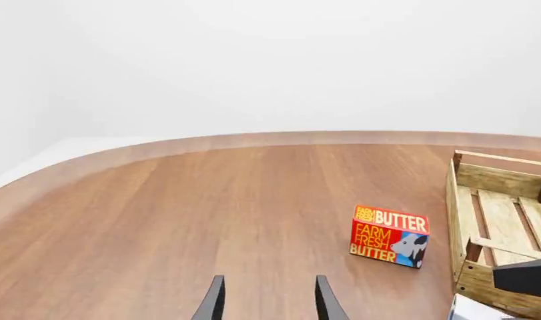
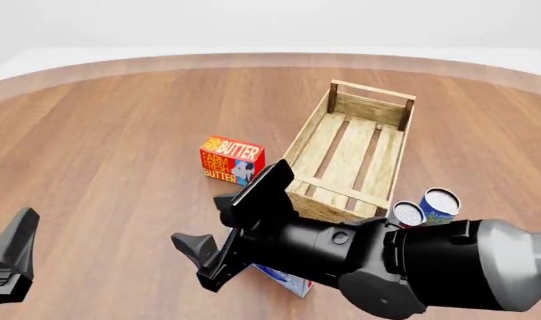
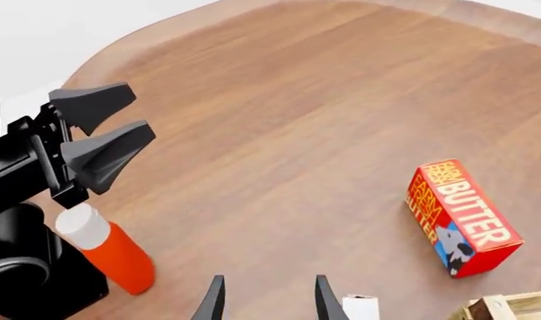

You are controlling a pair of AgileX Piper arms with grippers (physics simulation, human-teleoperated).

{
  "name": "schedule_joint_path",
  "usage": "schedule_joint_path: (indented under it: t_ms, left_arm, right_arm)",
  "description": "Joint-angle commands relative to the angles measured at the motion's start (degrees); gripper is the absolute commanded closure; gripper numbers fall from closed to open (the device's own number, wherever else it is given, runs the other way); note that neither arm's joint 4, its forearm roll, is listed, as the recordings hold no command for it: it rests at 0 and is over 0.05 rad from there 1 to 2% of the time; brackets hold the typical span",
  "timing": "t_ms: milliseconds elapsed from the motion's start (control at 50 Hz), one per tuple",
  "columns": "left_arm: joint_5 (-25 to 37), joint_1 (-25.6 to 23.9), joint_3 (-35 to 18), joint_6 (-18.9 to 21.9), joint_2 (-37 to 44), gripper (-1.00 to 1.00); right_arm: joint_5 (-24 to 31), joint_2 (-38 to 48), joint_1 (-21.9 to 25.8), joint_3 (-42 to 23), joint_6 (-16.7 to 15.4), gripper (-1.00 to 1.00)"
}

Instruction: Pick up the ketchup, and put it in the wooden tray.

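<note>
The ketchup (image 3: pixel 115 252), a red-orange bottle with a white cap, shows only in the right wrist view, close against the left arm's black body. It is free of both grippers and out of the front view. My right gripper (image 3: pixel 268 300) is open and empty, a short way from the bottle; in the front view it (image 2: pixel 199 221) hangs over the table's near middle. My left gripper (image 3: pixel 139 107) is open and empty too, above the bottle, at the front view's lower left (image 2: pixel 12 257). The wooden tray (image 2: pixel 317 137) lies at the right, its floor bare.
A red butter box (image 2: pixel 232 160) stands left of the tray. Two cans (image 2: pixel 439 203) sit by the tray's near right corner. A blue and white carton (image 2: pixel 288 281) lies under my right arm. The table's curved far edge (image 1: pixel 252 139) runs behind everything.
</note>
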Motion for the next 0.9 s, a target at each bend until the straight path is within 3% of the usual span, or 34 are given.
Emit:
schedule_joint_path:
  t_ms: [20, 900]
  left_arm:
    - [0.0, 0.0, 0.0, 0.0, 0.0, -1.0]
    - [0.0, 0.0, 0.0, 0.0, 0.0, -1.0]
  right_arm:
    - [-0.46, 2.23, 2.0, -1.29, 0.38, -1.0]
    - [2.07, 8.52, 10.86, -8.33, 0.49, -1.0]
